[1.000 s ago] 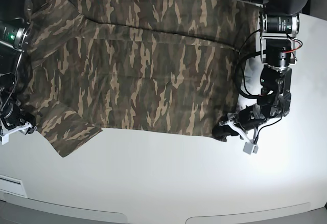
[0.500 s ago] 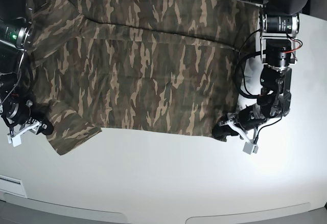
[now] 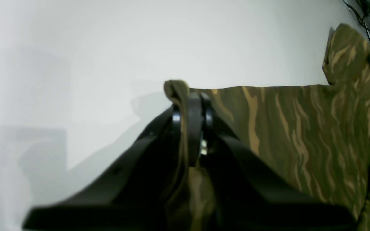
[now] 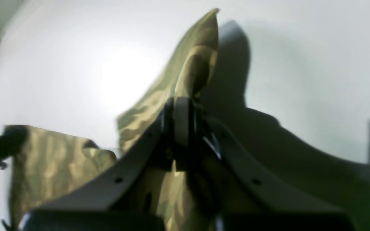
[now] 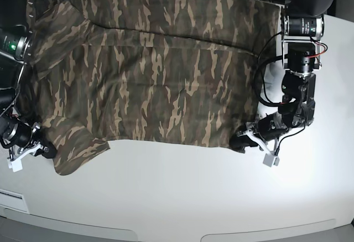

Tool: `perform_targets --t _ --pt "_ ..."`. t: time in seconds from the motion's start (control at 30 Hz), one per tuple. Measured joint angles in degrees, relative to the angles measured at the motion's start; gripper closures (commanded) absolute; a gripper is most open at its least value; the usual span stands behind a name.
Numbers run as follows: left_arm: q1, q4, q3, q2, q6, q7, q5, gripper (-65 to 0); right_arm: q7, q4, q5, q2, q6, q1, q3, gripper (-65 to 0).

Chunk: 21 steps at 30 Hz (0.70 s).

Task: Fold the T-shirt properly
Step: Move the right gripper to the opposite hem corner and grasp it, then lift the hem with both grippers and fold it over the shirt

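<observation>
The right tool (image 5: pixel 48 150) has just clamped the T-shirt (image 5: pixel 155 70) sleeve; the left tool (image 5: pixel 241 140) stays gripping the hem corner. Both near corners secured on the worktop (image 5: pixel 182 198); folding can continue.

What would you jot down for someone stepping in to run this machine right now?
Left gripper: shut on the T-shirt, pinching its near hem corner.
Right gripper: shut on the T-shirt, pinching the near sleeve's edge.
T-shirt: on the white table with its far side folded over, far edge near the back of the table, sleeves toward the right arm's side.
Done: both near corners gripped.
Left: the rest of the folding. Likely next step is drawing both corners a little toward the near side to smooth the shirt.
</observation>
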Motion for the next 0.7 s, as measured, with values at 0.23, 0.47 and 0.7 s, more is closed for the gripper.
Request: perform_targets --t 0.23,0.47,0.7 --pt "-4.20 -0.61 0.33 -0.13 0.90 1.31 4.96 0.0 -1.01 5.81 0.15 0.44 0.17 0.90 -0.07 0.0" --pt "-9.40 -0.85 0.37 -0.13 1.77 1.11 7.96 0.0 -0.98 6.82 0.15 2.34 0.20 1.68 -4.79 0.0" --pt "-9.46 -0.87 0.37 -0.28 -7.50 10.84 -0.04 0.0 -8.41 8.72 7.67 5.53 0.22 1.33 -5.84 0.0"
